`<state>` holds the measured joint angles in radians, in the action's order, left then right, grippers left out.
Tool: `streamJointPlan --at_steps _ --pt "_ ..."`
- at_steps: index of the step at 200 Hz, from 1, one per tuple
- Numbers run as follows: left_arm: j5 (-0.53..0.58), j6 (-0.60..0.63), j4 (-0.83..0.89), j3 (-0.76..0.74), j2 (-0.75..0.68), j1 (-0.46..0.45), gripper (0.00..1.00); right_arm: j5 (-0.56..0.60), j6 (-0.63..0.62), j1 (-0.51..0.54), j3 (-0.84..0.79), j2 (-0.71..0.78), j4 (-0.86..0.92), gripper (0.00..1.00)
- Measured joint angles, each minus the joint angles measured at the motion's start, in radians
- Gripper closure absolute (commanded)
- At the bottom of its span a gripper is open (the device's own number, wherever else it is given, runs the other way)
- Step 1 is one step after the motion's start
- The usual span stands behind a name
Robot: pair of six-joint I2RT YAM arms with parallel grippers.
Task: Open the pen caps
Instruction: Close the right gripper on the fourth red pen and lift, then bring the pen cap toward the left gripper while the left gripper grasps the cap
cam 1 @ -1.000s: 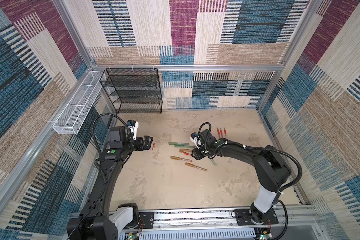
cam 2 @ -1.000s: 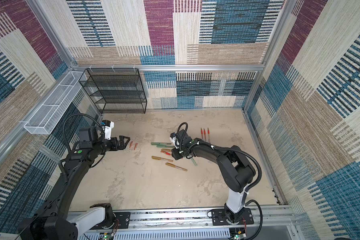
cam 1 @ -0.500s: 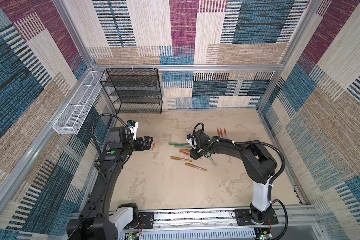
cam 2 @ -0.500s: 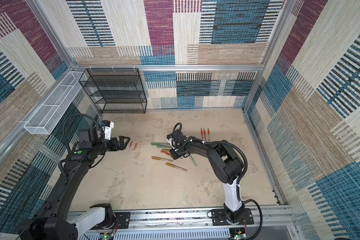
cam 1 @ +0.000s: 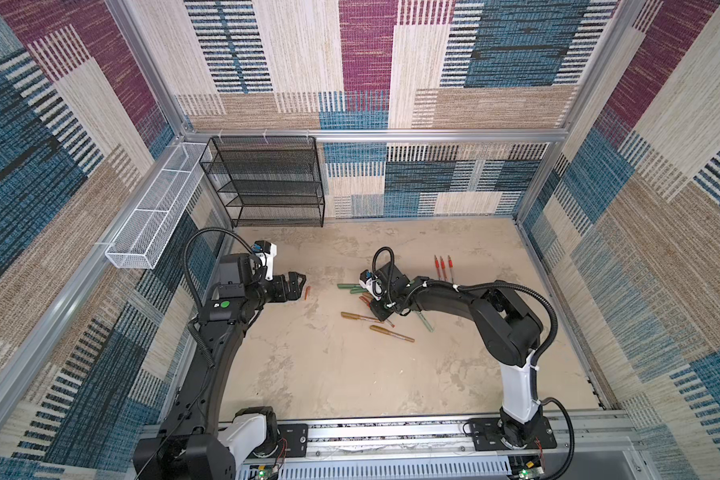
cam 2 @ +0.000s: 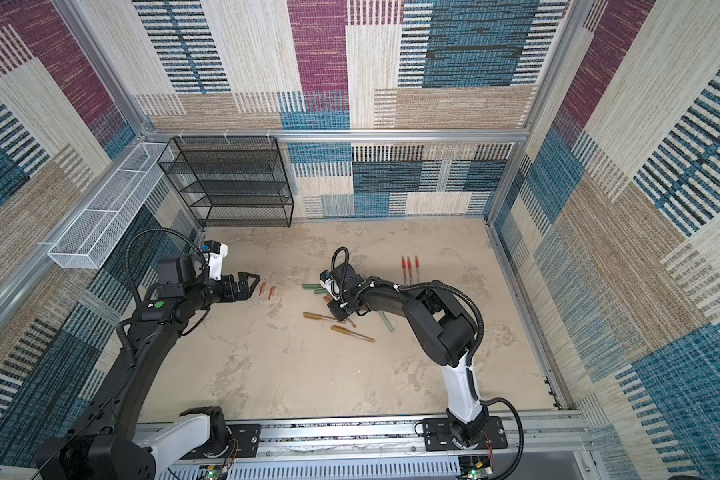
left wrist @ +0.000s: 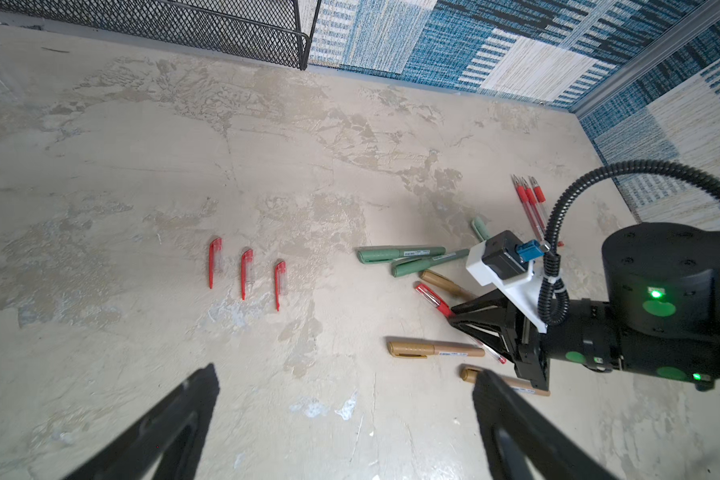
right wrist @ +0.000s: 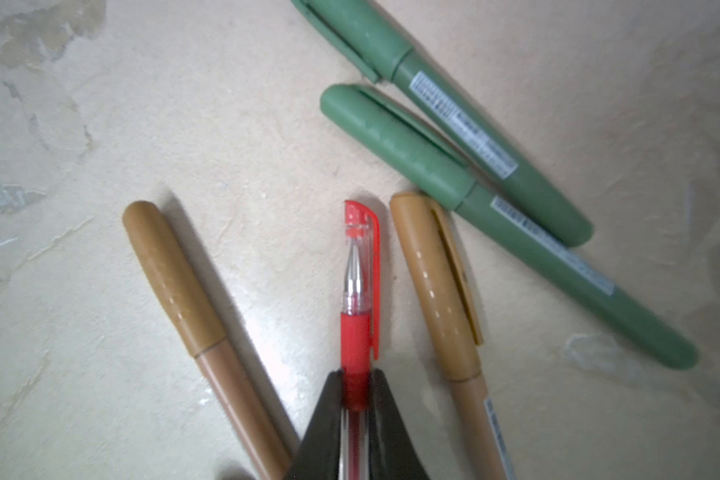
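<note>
Evidently only the right wrist view shows the right gripper (right wrist: 356,378) pinching the capped red pen (right wrist: 355,332); the left gripper (left wrist: 346,376) gapes wide. Loose red caps (left wrist: 246,274) lie at that pen's nine o'clock.

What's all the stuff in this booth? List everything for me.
capped red pen: one, red, mid-table
uncapped red pens: three, red, side by side, back right
loose red caps: three, red, in a row on the left
green markers: three, green, mid-table; two show caps
gold markers: three, gold-bronze, capped, mid-table
mesh shelf: one, black, back left corner
wire basket: one, white, left wall
table: one, beige
left gripper: one, black, open and empty
right gripper: one, black, closed on the capped red pen
</note>
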<state>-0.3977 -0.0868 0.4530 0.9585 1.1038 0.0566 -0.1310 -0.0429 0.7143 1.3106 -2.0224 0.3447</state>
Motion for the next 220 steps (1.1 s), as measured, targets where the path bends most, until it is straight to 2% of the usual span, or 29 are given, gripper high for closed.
streamJointPlan --at_steps 57,92,122,164,220 --pt "-0.032 -0.013 -0.004 -0.001 -0.003 0.000 0.00 -0.009 0.002 0.017 0.033 0.043 0.082 0.89" --pt "-0.128 -0.050 -0.045 -0.015 -0.004 0.000 0.02 -0.045 0.058 0.024 0.032 0.157 0.040 0.90" --pt "-0.220 -0.133 -0.089 -0.038 0.001 0.000 0.04 -0.079 0.148 0.058 0.005 0.234 -0.034 0.91" --pt "-0.368 -0.305 -0.211 -0.115 0.011 -0.002 0.14 -0.102 0.261 0.129 -0.008 0.284 -0.171 0.91" --pt "-0.420 -0.415 -0.296 -0.136 0.023 -0.013 0.36 -0.103 0.334 0.202 0.005 0.283 -0.264 0.92"
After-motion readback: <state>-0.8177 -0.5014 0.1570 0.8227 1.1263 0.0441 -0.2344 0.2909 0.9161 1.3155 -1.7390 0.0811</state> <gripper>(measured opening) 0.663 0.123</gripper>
